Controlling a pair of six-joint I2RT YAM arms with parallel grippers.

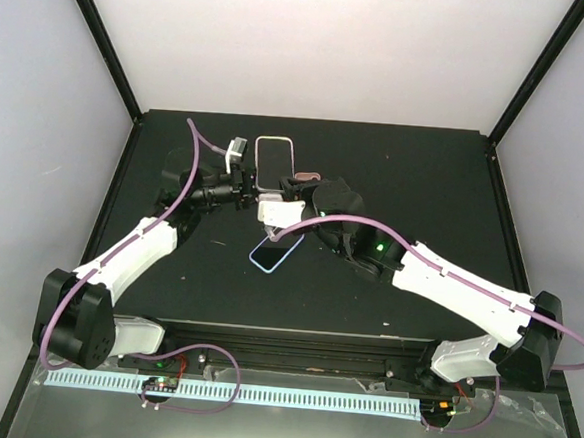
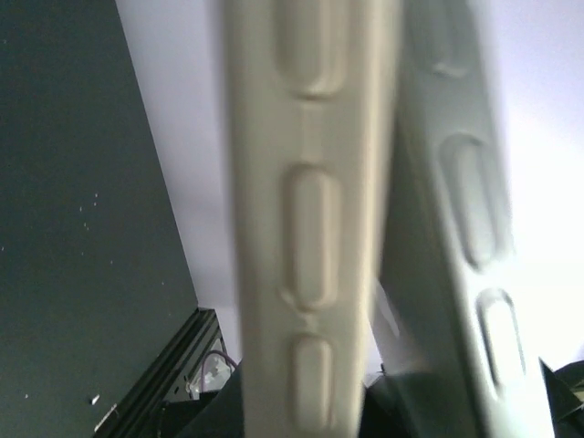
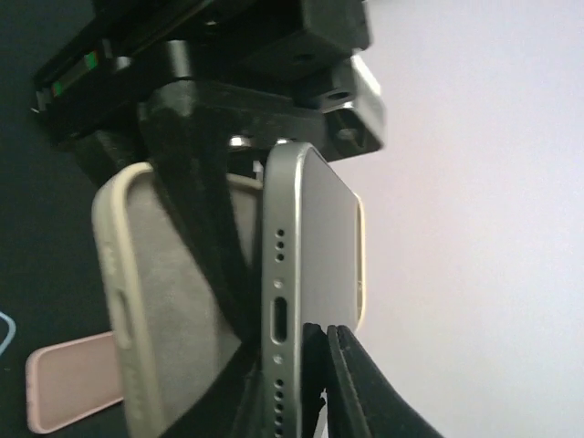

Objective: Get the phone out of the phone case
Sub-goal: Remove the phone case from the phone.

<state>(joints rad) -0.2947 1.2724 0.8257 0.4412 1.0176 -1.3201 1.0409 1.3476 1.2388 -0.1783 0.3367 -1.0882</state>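
A cream phone case point(image 1: 274, 163) with the silver phone partly out of it is held up above the table's far middle, between both grippers. In the right wrist view the phone point(image 3: 285, 274) stands apart from the case's back point(image 3: 137, 301), its port end towards the camera. My right gripper point(image 3: 290, 360) is closing on the phone's port end, one black finger point(image 3: 351, 392) against its flat face. My left gripper point(image 1: 248, 183) is shut on the case from the left. In the left wrist view the case's button edge point(image 2: 310, 228) runs down the middle, blurred, and hides the fingers.
A phone in a light blue case point(image 1: 275, 253) lies flat on the black table under the grippers. A pink case point(image 1: 308, 175) lies just right of the held case, and also shows in the right wrist view point(image 3: 68, 383). White walls surround the table.
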